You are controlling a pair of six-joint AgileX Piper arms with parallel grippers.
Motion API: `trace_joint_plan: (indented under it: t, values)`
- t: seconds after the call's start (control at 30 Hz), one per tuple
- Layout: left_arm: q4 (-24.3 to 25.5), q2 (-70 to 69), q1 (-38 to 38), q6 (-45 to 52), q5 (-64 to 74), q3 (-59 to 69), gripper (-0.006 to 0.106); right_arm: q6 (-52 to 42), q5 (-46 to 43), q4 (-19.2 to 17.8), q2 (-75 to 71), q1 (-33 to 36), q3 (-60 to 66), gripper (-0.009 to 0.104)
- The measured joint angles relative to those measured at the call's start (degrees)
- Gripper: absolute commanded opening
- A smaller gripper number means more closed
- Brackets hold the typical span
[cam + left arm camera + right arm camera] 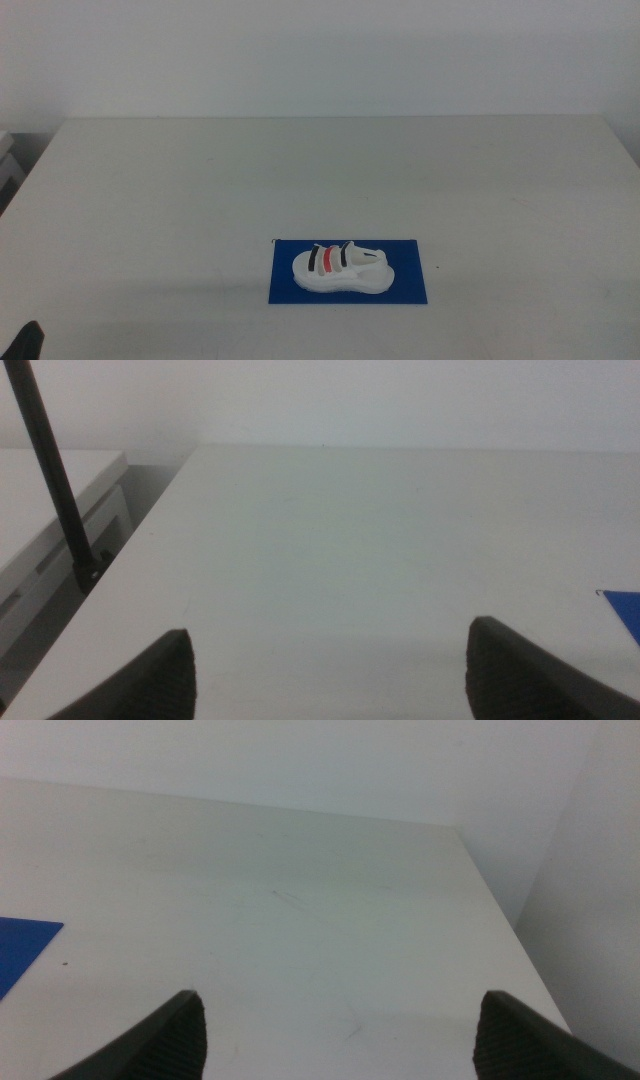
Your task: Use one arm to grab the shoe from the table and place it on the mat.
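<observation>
The white shoe (341, 269) with two black straps and one red strap lies on the deep-blue mat (410, 285) near the front middle of the white table (320, 180). No gripper touches it. My left gripper (330, 670) is open and empty, low at the table's front left; only a dark tip of it (30, 340) shows in the middle view. A corner of the mat (625, 608) shows in the left wrist view. My right gripper (345, 1035) is open and empty at the front right, out of the middle view. An edge of the mat (20, 955) shows in the right wrist view.
A white cabinet (50, 530) and a thin black pole (55, 480) stand beyond the table's left edge. A wall rises behind the table. A small dark speck (437, 266) lies just right of the mat.
</observation>
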Motion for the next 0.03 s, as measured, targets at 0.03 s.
trace_joint_plan:
  t: [0.03]
  values:
    - [0.0,0.0,0.0,0.0,0.17,0.0,0.091,0.0,0.0,0.0,0.0,0.0,0.0,0.078]
